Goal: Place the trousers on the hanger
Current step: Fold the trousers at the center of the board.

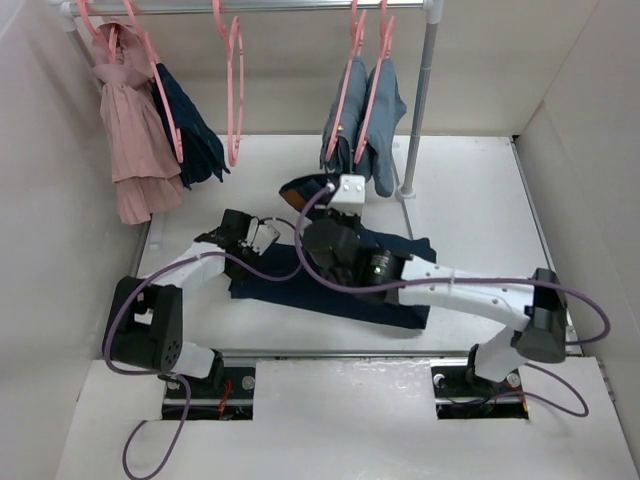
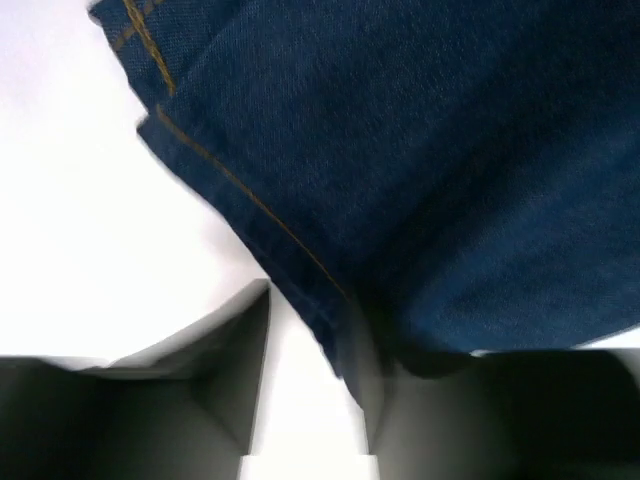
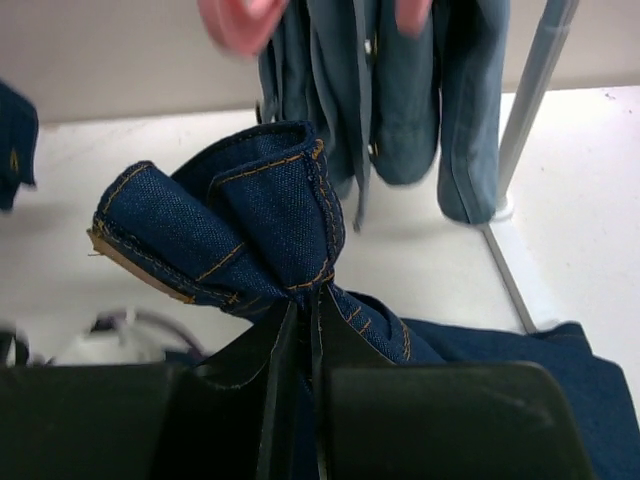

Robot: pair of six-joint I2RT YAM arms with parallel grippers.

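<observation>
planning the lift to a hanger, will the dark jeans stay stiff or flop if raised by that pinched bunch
Probably floppy: the trousers crumple into folds where the right tool pinches them. The rest lies slack on the table, so it would likely drag.

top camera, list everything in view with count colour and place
trousers: one, dark navy, on the table, waistband end lifted
empty hanger: one, pink, mid rail
other hangers: about four, pink, holding clothes
pink garment: one, far left of rail
navy garment: one, beside it
grey-blue jeans: count unclear, right of rail
rail: one, silver, along the back
table: one, white
left gripper: black, at the trousers' edge
right gripper: black, shut on the waistband
</observation>
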